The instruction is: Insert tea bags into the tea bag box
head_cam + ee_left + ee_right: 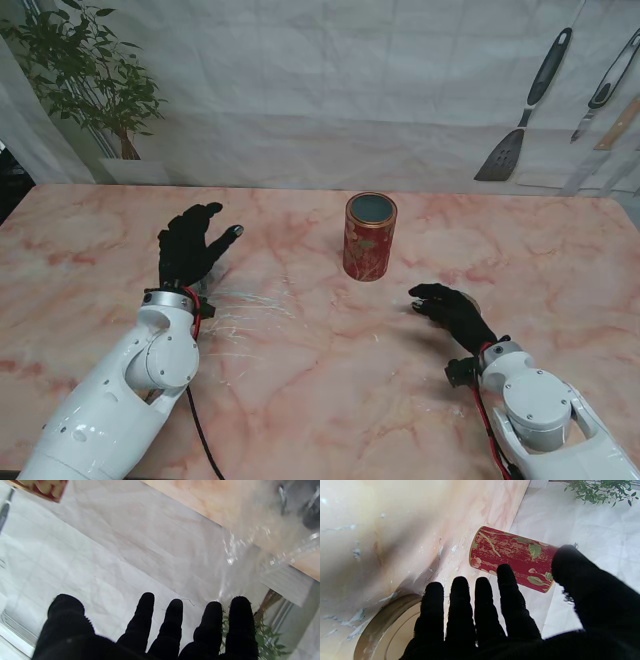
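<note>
**Tin Open, Both Hands Spread, No Tea Bag Picked Out Yet**

From the stand camera, the red cylindrical tea tin with the floral print [370,237] is seen upright on the pink marble table [300,400], its mouth uncovered, presumably so bags can be dropped in. The black-gloved left hand [190,248] is held well to the left of the tin, fingers spread, nothing gripped; crinkled clear plastic film [240,305] lies just beside it. The right hand [450,310] is lowered right of the tin and nearer to me, over a round tan lid [468,302].

In the left wrist view, splayed fingers [146,612] and blurred film are shown; no tea bag can be made out.

In the right wrist view, open fingers [458,597] are poised over the lid's rim, the tin beyond them.
</note>
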Controlling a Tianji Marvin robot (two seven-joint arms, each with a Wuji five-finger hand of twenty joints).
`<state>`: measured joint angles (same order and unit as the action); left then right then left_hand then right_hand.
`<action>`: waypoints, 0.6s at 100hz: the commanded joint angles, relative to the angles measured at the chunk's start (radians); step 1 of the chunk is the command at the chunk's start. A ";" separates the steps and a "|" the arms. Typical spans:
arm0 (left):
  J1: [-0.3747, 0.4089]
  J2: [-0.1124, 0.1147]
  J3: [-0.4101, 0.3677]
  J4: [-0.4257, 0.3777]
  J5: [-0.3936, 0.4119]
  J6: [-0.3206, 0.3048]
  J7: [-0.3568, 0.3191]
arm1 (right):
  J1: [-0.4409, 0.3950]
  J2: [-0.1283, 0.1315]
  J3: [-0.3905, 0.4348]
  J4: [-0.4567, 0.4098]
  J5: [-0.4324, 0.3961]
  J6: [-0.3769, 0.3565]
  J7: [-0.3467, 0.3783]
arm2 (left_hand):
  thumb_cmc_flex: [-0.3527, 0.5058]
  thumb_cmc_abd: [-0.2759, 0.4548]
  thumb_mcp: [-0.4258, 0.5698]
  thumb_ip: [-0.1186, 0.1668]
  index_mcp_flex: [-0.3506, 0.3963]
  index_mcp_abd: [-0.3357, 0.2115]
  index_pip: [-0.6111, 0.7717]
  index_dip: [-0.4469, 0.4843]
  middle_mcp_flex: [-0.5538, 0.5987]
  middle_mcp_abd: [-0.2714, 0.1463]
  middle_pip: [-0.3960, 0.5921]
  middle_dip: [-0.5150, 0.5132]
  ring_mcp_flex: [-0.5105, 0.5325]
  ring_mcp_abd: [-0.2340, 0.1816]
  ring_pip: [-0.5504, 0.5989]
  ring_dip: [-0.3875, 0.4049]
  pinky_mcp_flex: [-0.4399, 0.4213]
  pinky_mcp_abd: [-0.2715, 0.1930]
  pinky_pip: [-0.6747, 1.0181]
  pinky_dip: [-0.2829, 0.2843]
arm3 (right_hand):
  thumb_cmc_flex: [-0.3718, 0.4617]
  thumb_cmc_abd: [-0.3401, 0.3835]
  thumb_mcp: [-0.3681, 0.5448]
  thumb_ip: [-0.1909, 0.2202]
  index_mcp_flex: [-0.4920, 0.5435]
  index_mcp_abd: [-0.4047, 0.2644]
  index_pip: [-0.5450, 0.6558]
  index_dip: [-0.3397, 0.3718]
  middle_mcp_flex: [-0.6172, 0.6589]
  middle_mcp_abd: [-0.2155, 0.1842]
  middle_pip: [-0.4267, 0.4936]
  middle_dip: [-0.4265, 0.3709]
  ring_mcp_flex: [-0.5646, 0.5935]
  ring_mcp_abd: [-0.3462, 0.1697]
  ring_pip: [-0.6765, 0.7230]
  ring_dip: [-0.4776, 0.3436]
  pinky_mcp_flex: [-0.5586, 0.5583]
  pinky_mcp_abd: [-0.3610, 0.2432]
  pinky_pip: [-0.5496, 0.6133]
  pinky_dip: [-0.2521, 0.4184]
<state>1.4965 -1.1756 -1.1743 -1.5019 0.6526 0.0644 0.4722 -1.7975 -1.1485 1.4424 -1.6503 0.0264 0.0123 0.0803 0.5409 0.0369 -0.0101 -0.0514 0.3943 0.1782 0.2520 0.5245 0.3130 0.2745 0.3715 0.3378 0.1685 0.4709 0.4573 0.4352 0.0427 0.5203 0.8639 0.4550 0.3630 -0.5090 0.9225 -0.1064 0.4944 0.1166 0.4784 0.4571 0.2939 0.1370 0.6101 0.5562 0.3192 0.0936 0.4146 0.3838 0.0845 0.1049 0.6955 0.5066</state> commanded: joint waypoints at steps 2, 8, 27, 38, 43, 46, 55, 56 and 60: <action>0.011 -0.009 0.021 0.000 0.023 0.002 -0.036 | -0.001 0.003 0.002 0.000 -0.009 -0.007 0.018 | -0.039 0.007 -0.017 0.034 -0.052 -0.024 -0.010 -0.009 0.005 -0.029 -0.015 -0.017 -0.002 -0.024 -0.075 -0.015 -0.010 0.029 -0.026 -0.016 | 0.002 -0.001 -0.015 0.016 -0.004 -0.004 -0.007 0.007 -0.031 -0.003 -0.010 0.008 -0.021 -0.018 -0.002 0.003 -0.008 -0.047 -0.024 0.008; 0.012 -0.009 0.037 0.008 0.025 -0.034 -0.029 | -0.001 0.005 0.003 -0.001 -0.014 -0.005 0.023 | -0.036 0.004 -0.016 0.034 -0.053 -0.027 -0.010 -0.011 0.009 -0.029 -0.014 -0.017 0.004 -0.024 -0.074 -0.014 -0.007 0.031 -0.026 -0.017 | 0.003 -0.003 -0.013 0.016 -0.005 -0.003 -0.007 0.007 -0.032 -0.005 -0.010 0.008 -0.022 -0.018 -0.002 0.002 -0.009 -0.048 -0.026 0.009; 0.026 -0.007 0.080 0.011 0.025 -0.111 -0.023 | -0.002 0.012 0.011 -0.006 -0.034 -0.001 0.047 | -0.035 0.004 -0.016 0.034 -0.059 -0.026 -0.009 -0.018 0.007 -0.032 -0.013 -0.016 0.010 -0.023 -0.070 -0.012 0.009 0.031 -0.014 -0.013 | 0.004 -0.016 -0.003 0.015 -0.010 -0.004 -0.007 0.008 -0.038 -0.006 -0.008 0.008 -0.025 -0.020 -0.002 0.002 -0.009 -0.049 -0.031 0.010; 0.023 -0.012 0.111 0.046 0.020 -0.150 0.008 | -0.002 0.017 0.016 -0.008 -0.046 0.000 0.063 | -0.037 0.001 -0.018 0.033 -0.057 -0.032 -0.004 -0.020 0.015 -0.034 -0.008 -0.014 0.022 -0.020 -0.063 -0.008 0.023 0.042 0.001 -0.005 | 0.007 -0.028 0.006 0.014 -0.016 -0.006 -0.007 0.009 -0.043 -0.007 -0.008 0.008 -0.028 -0.021 -0.003 0.002 -0.011 -0.052 -0.034 0.011; 0.021 -0.011 0.121 0.057 0.031 -0.148 0.011 | -0.005 0.018 0.019 -0.012 -0.049 0.003 0.067 | -0.039 0.002 -0.018 0.033 -0.061 -0.031 -0.004 -0.022 0.013 -0.036 -0.008 -0.014 0.023 -0.021 -0.062 -0.007 0.027 0.043 0.005 -0.003 | 0.011 -0.036 0.012 0.014 -0.016 -0.004 -0.005 0.010 -0.043 -0.007 -0.007 0.009 -0.026 -0.022 -0.002 0.002 -0.009 -0.051 -0.034 0.012; 0.020 -0.011 0.126 0.064 0.036 -0.147 0.016 | -0.007 0.019 0.021 -0.014 -0.051 0.004 0.068 | -0.038 0.001 -0.017 0.033 -0.062 -0.032 -0.004 -0.023 0.013 -0.036 -0.008 -0.014 0.025 -0.019 -0.061 -0.006 0.027 0.046 0.006 -0.002 | 0.010 -0.038 0.015 0.013 -0.016 -0.005 -0.005 0.010 -0.043 -0.008 -0.006 0.009 -0.028 -0.022 -0.002 0.002 -0.009 -0.051 -0.034 0.012; 0.018 -0.013 0.135 0.075 0.027 -0.162 0.016 | -0.015 0.022 0.029 -0.022 -0.059 0.002 0.077 | -0.038 0.000 -0.017 0.034 -0.063 -0.032 0.000 -0.024 0.010 -0.035 -0.006 -0.013 0.024 -0.017 -0.059 -0.004 0.031 0.046 0.012 0.001 | 0.009 -0.044 0.022 0.011 -0.019 -0.006 -0.003 0.011 -0.045 -0.009 -0.005 0.009 -0.029 -0.023 -0.002 0.002 -0.009 -0.056 -0.036 0.013; 0.018 -0.013 0.135 0.076 0.025 -0.164 0.016 | -0.016 0.022 0.030 -0.022 -0.060 0.002 0.077 | -0.037 0.000 -0.016 0.034 -0.063 -0.032 0.000 -0.024 0.010 -0.035 -0.006 -0.013 0.025 -0.017 -0.059 -0.004 0.031 0.046 0.012 0.001 | 0.009 -0.044 0.023 0.011 -0.020 -0.007 -0.003 0.011 -0.045 -0.009 -0.005 0.009 -0.029 -0.022 -0.001 0.002 -0.010 -0.056 -0.036 0.013; 0.019 -0.015 0.137 0.078 0.020 -0.168 0.018 | -0.019 0.023 0.033 -0.026 -0.064 0.003 0.079 | -0.036 0.000 -0.016 0.034 -0.064 -0.031 0.001 -0.025 0.009 -0.034 -0.006 -0.013 0.023 -0.018 -0.059 -0.004 0.030 0.046 0.013 0.002 | 0.008 -0.043 0.025 0.010 -0.020 -0.006 -0.002 0.011 -0.047 -0.007 -0.005 0.008 -0.030 -0.022 -0.002 0.002 -0.010 -0.055 -0.037 0.013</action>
<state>1.5117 -1.1838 -1.0409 -1.4257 0.6893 -0.0946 0.5062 -1.8046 -1.1307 1.4709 -1.6639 -0.0306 0.0154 0.1448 0.5409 0.0367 -0.0101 -0.0513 0.3711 0.1677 0.2506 0.5099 0.3296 0.2624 0.3698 0.3378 0.1938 0.4614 0.4566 0.4352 0.0733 0.5356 0.8638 0.4548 0.3657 -0.5241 0.9245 -0.1064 0.4937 0.1171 0.4780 0.4580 0.2789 0.1370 0.6085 0.5562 0.3118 0.0936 0.4146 0.3838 0.0829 0.0958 0.6678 0.5070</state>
